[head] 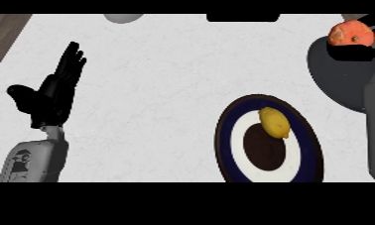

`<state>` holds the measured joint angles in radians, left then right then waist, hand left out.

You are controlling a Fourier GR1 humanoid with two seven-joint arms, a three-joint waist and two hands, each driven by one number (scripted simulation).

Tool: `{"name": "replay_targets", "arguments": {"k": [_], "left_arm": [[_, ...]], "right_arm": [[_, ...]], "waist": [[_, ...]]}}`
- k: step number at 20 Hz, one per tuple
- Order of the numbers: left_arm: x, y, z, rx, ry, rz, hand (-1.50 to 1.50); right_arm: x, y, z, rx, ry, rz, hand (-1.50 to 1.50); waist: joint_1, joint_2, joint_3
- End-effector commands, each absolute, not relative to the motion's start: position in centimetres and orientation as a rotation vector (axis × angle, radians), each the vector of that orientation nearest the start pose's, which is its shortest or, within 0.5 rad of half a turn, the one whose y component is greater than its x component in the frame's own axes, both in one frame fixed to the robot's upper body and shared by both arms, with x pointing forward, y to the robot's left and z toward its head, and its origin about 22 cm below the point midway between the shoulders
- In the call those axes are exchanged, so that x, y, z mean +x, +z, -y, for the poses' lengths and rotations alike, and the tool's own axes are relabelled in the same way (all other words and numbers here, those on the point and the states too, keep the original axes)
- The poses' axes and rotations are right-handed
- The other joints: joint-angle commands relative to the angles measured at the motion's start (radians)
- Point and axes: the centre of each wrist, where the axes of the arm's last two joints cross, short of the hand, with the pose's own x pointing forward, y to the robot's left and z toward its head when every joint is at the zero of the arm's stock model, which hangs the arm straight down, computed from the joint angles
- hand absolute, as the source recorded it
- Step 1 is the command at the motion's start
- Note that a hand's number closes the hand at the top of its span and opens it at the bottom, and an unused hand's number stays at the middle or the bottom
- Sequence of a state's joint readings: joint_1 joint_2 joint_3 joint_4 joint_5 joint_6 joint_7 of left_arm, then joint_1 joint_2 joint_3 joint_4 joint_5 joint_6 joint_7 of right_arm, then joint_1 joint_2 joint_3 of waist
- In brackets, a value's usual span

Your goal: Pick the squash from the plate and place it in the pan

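The left hand [53,92] rests at the left side, raised with straight fingers pointing up and away and the thumb splayed out to the left. Its grey forearm [33,159] comes up from the lower edge, the wrist nearly in line with it. The hand holds nothing.

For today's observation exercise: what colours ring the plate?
The plate shows a dark navy rim, a white band and a dark brown centre, in the head view.
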<state>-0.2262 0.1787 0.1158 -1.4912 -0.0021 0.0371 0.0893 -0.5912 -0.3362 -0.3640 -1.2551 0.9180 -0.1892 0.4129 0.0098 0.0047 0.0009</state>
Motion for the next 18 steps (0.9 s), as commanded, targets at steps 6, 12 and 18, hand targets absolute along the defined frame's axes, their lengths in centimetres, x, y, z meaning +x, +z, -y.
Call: {"name": "replay_targets", "arguments": {"k": [6, 12, 18], "left_arm": [[31.5, 6.2, -25.3, 0.186, -0.063, 1.648, 0.00], [31.1, 6.8, -26.8, 0.153, -0.084, 1.644, 0.00], [30.7, 5.3, -25.0, 0.145, -0.093, 1.661, 0.00]], "right_arm": [[35.7, 9.2, 43.9, -1.510, 0.210, 1.148, 1.50], [34.3, 6.1, 47.0, -1.484, 0.139, 1.126, 1.50], [34.1, 6.5, 48.5, -1.289, 0.047, 1.114, -1.50]], "waist": [[0.023, 0.016, 0.003], [0.043, 0.019, 0.005], [0.056, 0.028, 0.007]]}}
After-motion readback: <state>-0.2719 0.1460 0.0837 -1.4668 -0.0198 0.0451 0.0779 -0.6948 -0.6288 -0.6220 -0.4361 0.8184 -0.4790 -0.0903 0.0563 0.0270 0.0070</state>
